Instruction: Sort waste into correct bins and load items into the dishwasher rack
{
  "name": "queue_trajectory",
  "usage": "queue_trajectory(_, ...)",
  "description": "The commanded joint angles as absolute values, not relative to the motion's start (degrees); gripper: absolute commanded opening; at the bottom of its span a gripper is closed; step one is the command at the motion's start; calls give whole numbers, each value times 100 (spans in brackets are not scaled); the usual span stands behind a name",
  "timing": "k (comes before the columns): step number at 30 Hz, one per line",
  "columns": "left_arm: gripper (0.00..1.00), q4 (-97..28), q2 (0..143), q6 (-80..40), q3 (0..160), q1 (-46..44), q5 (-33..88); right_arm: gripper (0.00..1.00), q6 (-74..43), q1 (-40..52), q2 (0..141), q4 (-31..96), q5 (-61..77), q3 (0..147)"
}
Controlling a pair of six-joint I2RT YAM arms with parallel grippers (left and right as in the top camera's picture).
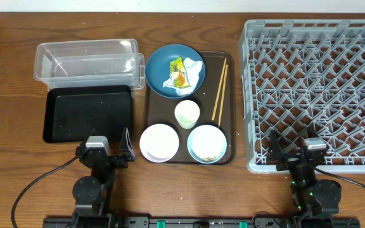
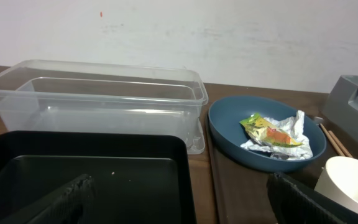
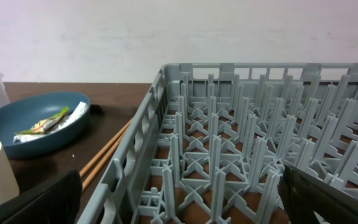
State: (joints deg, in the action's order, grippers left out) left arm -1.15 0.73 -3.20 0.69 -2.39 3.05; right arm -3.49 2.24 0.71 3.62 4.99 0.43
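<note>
A dark blue plate (image 1: 161,71) holds crumpled white tissue with a yellow-orange-green wrapper (image 1: 181,71); it also shows in the left wrist view (image 2: 272,134). A small white cup (image 1: 187,114), a white bowl (image 1: 158,142), a pale blue bowl (image 1: 206,143) with rice grains and wooden chopsticks (image 1: 220,90) lie on a brown tray (image 1: 230,107). The clear tub (image 1: 84,62) and black tray-bin (image 1: 87,114) sit at left. The grey rack (image 1: 315,88) is at right. My left gripper (image 1: 108,150) is open and empty near the black bin's front. My right gripper (image 1: 296,152) is open and empty at the rack's front edge.
Both arm bases and cables sit along the table's front edge. A white wall stands behind the table in the wrist views. The rack's pegs (image 3: 241,143) rise in front of the right gripper.
</note>
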Motion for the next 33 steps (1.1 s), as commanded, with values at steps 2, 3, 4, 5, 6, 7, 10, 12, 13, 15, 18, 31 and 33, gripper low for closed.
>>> queue_trajectory(2, 90, -384, 23, -373, 23, -211, 274, 99, -423, 270, 32, 362, 543, 32)
queue_trajectory(3, 90, -384, 23, -373, 23, -211, 274, 99, -425, 270, 32, 368, 543, 32)
queue_trajectory(4, 90, -384, 23, -373, 23, -211, 274, 99, -425, 270, 32, 366, 548, 32)
queue_trajectory(5, 90, -384, 23, -373, 23, -211, 274, 99, -425, 270, 32, 366, 545, 32)
queue_trajectory(6, 90, -384, 23, -373, 23, -211, 274, 99, -425, 270, 32, 366, 545, 32)
queue_trajectory(7, 90, -384, 23, -373, 23, -211, 274, 99, -425, 270, 32, 366, 545, 32)
queue_trajectory(10, 90, -381, 23, -375, 23, -211, 279, 99, -421, 270, 32, 338, 537, 32)
queue_trajectory(12, 90, -381, 23, -373, 23, -211, 296, 99, -427, 270, 32, 320, 548, 32)
queue_trajectory(13, 90, -381, 23, -373, 23, -211, 294, 99, -427, 270, 32, 322, 613, 32)
queue_trajectory(15, 90, -381, 23, -375, 23, -211, 298, 99, -423, 270, 32, 252, 768, 32)
queue_trajectory(18, 90, -248, 23, -375, 23, -211, 336, 99, -362, 270, 32, 14, 902, 34)
queue_trajectory(31, 90, 36, 628, -283, 993, -211, 740, 99, 141, 270, 928, -64, 1404, 1269)
queue_trajectory(33, 90, -8, 1020, -259, 1378, -211, 930, 99, 272, 270, 1415, 16, 1597, 1704)
